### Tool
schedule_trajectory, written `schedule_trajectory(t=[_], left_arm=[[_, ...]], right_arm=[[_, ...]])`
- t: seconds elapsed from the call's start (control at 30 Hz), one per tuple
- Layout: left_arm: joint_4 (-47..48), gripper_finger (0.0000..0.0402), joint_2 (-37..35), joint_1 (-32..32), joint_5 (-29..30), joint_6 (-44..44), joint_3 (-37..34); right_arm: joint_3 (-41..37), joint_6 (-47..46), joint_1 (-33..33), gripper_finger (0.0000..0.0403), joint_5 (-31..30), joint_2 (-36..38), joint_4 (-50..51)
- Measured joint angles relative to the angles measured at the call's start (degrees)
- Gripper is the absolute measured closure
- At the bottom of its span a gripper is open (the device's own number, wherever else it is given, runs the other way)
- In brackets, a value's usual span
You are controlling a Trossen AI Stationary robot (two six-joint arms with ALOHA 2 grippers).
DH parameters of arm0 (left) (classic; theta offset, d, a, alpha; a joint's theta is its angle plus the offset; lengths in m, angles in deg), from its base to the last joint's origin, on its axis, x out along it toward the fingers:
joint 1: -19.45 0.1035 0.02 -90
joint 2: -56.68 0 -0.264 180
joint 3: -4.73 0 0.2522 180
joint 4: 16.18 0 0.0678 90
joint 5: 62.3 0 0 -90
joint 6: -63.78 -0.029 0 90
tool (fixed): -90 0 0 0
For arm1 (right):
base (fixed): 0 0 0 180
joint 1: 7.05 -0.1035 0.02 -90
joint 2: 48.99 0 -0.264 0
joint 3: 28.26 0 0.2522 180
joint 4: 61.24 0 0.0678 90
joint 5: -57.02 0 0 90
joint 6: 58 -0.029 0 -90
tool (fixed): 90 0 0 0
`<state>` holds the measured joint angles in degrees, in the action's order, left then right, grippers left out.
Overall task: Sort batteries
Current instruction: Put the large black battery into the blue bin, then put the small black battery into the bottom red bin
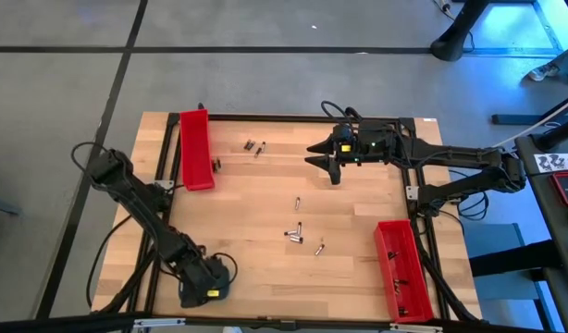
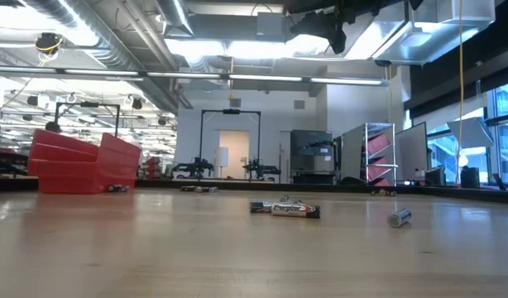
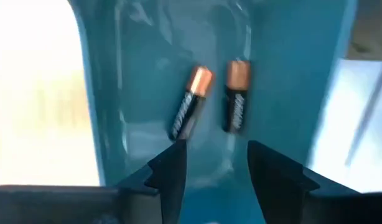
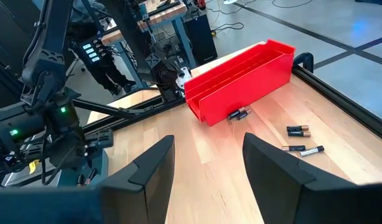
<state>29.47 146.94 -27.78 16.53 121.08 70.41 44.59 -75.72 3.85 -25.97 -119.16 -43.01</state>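
While both arms sit at opposite corners of the desk, the parts read like this, largest first:

Desk: wooden desk [image 1: 265,203] with a dark frame; the loose batteries lie mostly in its middle.

Red trays: one long red tray [image 1: 197,150] at the far left, a second red tray [image 1: 401,268] at the near right, this one with a few small dark items inside.

Right arm: right gripper [image 1: 332,159] hovers at the far edge, fingers [image 4: 152,168] spread apart with nothing between them.

Left arm: left gripper [image 1: 208,289] sits low at the near left corner, over a blue-grey tray [image 3: 284,81].

Left fingers: fingers [image 3: 172,171] released and parted, gripping nothing; two batteries [image 3: 191,112] lie in the tray just beyond the tips.

Tray batteries: both have copper-coloured ends pointing away from the fingers, long axes running roughly away from them; one lies tilted with its dark end touching or nearly at one fingertip, the other straighter and apart from the tips.

Middle batteries: a loose cluster [image 1: 295,233] on the open wood, well apart from both grippers; a group of four lies near the far edge, between the far red tray and the right gripper.

Key relation: the far group is nearer the right arm. The middle cluster lies between the arms, with its cells at mixed angles, so I judge that whichever gripper comes for it will need to turn to match each one.

Stage: several batteries remain unsorted, so the job looks only partly done.
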Motion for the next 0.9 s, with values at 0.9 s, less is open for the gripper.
schedule_trajectory(t=[0.9], left_arm=[[6.12,0.0348,-25.22,16.1,12.01,-22.31,1.2]], right_arm=[[-0.04,-16.7,-7.14,0.0212,-12.4,-0.7,-0.25]])
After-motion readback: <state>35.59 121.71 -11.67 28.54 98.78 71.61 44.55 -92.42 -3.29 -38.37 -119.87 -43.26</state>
